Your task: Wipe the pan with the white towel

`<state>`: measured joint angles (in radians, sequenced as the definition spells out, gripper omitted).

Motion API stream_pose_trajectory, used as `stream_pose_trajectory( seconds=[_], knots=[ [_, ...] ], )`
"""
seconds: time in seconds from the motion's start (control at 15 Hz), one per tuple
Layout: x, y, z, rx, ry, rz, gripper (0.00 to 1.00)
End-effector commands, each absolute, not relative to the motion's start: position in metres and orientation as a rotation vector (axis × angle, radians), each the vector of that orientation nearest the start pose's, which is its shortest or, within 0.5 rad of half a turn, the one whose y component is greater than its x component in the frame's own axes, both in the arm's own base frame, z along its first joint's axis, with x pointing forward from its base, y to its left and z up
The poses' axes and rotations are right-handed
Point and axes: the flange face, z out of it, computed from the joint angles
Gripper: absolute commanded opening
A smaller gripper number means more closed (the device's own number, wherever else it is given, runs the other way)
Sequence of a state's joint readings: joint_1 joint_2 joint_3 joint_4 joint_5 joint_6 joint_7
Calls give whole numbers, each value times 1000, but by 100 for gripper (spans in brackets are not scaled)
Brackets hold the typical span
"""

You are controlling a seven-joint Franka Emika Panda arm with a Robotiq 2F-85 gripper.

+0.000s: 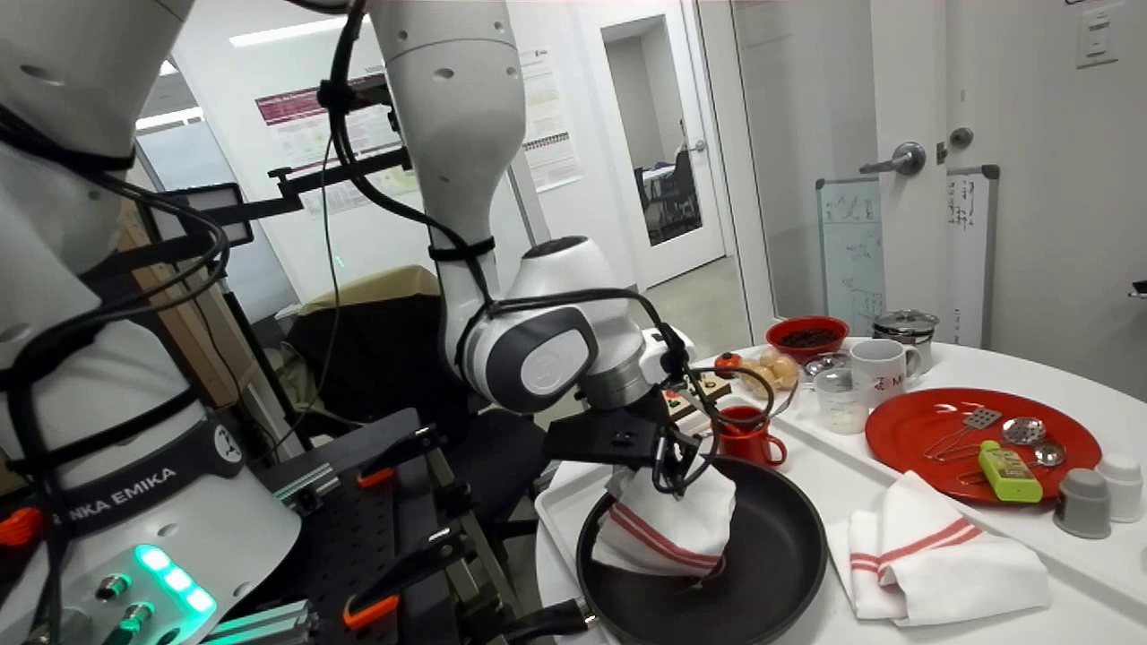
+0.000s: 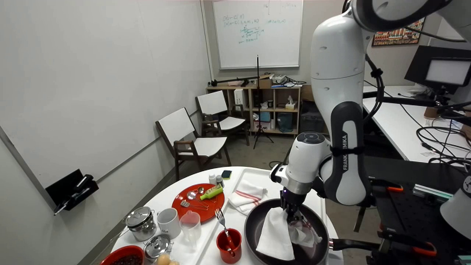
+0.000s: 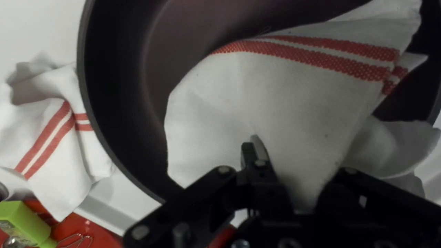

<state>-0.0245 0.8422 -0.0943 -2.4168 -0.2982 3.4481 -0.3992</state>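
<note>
Gripper [image 2: 291, 216] is clamped on one white towel [image 2: 274, 235], draped into the one pan [image 1: 780, 546]; second towel [image 1: 950, 573], same red stripes, lies just beside the pan, farther in on the worktop [image 1: 1075, 394]. Pan sits by the robot-side edge, handle [image 2: 353, 244] out over it, bare pan floor next to the cloth. One red mug [image 1: 745, 446] crowds the rim, one red plate [image 1: 903, 432] lies past the second towel.

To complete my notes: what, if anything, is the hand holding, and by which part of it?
The hand holds the towel in the pan, by a bunched white part, clear of the visible red stripes; the exact pinch is hidden.
</note>
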Motion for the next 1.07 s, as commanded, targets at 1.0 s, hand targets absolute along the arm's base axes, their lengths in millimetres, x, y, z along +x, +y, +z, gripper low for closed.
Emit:
stream_pose_trajectory(
  seconds=[1.0],
  knots=[
    [495, -99, -85, -3034, -769, -359, 3]
  ],
)
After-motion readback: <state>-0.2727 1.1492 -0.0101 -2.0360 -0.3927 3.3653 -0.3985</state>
